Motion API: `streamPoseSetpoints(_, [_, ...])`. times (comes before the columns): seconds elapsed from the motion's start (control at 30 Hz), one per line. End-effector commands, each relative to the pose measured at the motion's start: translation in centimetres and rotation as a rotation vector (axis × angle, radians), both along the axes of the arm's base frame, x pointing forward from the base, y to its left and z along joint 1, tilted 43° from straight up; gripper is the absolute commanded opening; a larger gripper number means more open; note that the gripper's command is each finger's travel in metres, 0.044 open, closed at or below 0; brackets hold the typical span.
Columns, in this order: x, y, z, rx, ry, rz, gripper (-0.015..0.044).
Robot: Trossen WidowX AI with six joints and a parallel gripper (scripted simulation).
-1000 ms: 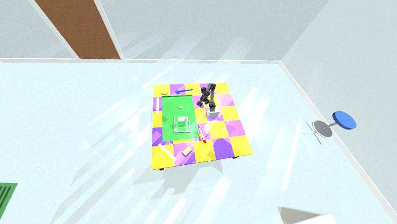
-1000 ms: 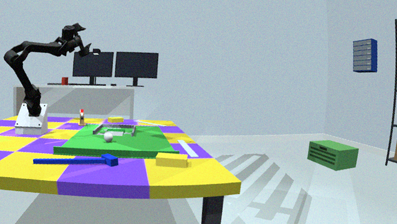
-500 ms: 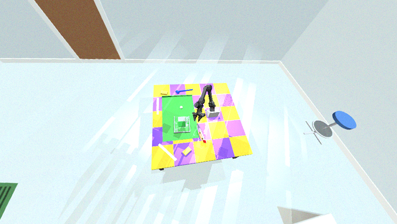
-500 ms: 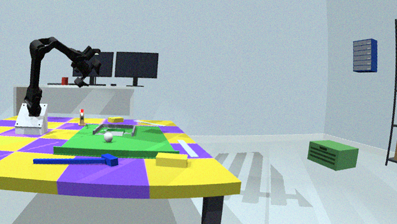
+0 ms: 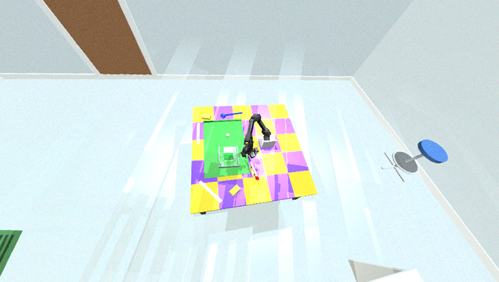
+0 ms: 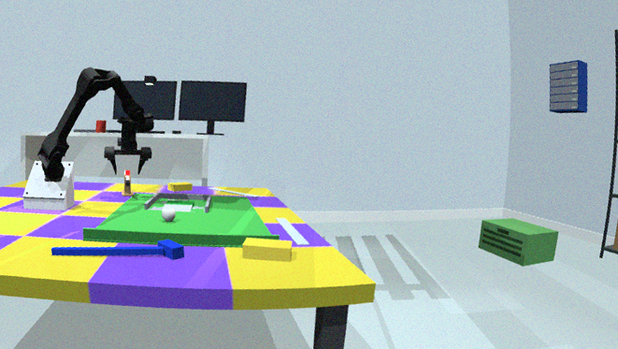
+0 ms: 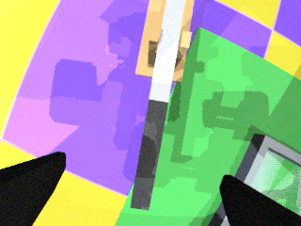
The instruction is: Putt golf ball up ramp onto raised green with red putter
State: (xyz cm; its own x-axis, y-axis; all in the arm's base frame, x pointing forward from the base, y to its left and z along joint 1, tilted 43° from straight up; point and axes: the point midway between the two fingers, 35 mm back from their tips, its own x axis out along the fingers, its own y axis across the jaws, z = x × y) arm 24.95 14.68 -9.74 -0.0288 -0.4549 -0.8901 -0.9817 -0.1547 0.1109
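Red putter point(image 5: 253, 170): lies propped up on the checkered bench point(image 5: 280, 185), just beside one long edge of the green mat point(image 5: 222, 138), with its red end pointing away from the arm's base point(image 5: 267, 142). In the wrist view the putter point(image 7: 165, 70) shows a white section and a dark grey section along its shaft; the grey end overlaps the border between a purple bench square and the green mat point(image 7: 188, 214). A tan piece lies along the white section.

Claw point(image 6: 128, 158): hangs above the putter point(image 6: 127, 181), fingers pointing down and spread wide, with nothing between them. In the wrist view the two black fingertips stand at the lower corners, one over the yellow and purple squares, the other over the mat near a grey frame. The putter shaft lies between them and does not touch either.

Golf ball point(image 6: 168, 212): white, resting on the green mat, apart from the claw. In the top view the ball point(image 5: 227, 134) lies toward the mat end nearer the blue putter point(image 5: 230, 114).

Raised green point(image 5: 228, 156): a grey-framed platform on the mat, between the ball and the far mat edge, just beside the claw point(image 5: 248, 152).

Other items on the bench: two yellow blocks point(image 6: 267, 249) and white strips point(image 5: 210, 190), all well apart from the claw.
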Motion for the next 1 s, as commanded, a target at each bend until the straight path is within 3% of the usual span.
streamPoseSetpoints(0.0, [0.3, -0.1, 0.0, -0.01, -0.012, -0.015, 0.044])
streamPoseSetpoints(0.97, [0.2, -4.0, -4.6, -0.013, -0.013, -0.015, 0.044])
